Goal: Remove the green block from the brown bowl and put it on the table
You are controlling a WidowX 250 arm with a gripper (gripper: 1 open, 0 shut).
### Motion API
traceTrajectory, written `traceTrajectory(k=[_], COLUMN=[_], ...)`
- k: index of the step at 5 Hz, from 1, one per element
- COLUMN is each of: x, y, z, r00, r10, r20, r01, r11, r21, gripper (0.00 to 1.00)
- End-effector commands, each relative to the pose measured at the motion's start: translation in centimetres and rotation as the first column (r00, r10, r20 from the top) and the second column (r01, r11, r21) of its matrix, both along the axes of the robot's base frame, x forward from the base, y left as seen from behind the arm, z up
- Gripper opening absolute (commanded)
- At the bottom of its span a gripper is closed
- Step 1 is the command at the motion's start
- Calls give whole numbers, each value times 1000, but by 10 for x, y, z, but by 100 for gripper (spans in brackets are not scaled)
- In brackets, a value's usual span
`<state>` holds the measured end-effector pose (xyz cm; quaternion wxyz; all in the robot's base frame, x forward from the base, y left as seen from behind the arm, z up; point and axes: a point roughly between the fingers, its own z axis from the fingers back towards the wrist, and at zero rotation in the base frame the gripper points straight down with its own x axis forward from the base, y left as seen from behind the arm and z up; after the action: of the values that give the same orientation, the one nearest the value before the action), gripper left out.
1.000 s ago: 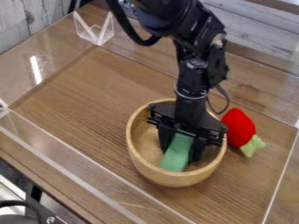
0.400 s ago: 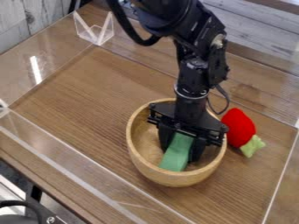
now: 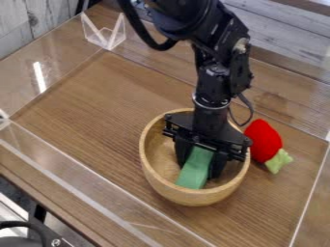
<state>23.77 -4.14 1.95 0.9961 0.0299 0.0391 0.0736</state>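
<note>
The brown bowl [image 3: 153, 162] sits on the table [image 3: 91, 106] at the front right of centre. Inside it the green block [image 3: 195, 174] leans tilted, its lower end towards the bowl's front wall. My gripper [image 3: 202, 152] reaches straight down into the bowl from the black arm. Its two dark fingers press against either side of the block's upper end, so it is shut on the block. That upper end is partly hidden by the fingers.
A red strawberry toy [image 3: 265, 141] with a pale-green leaf [image 3: 279, 161] lies just right of the bowl. Clear acrylic walls [image 3: 52, 68] run along the table's edges. A small clear stand [image 3: 103, 35] is at the back left.
</note>
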Motion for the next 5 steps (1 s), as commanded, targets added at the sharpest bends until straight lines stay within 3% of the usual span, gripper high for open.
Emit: traceTrajectory(k=[1, 3, 5], x=[-7, -7, -7], y=[8, 14, 18], z=[-7, 24, 38], r00=[999, 999, 999], r10=[22, 25, 33], r20=[-36, -25, -20], r01=[-21, -25, -33], r11=[999, 1000, 999], r21=[25, 8, -9], gripper=[0, 0, 0])
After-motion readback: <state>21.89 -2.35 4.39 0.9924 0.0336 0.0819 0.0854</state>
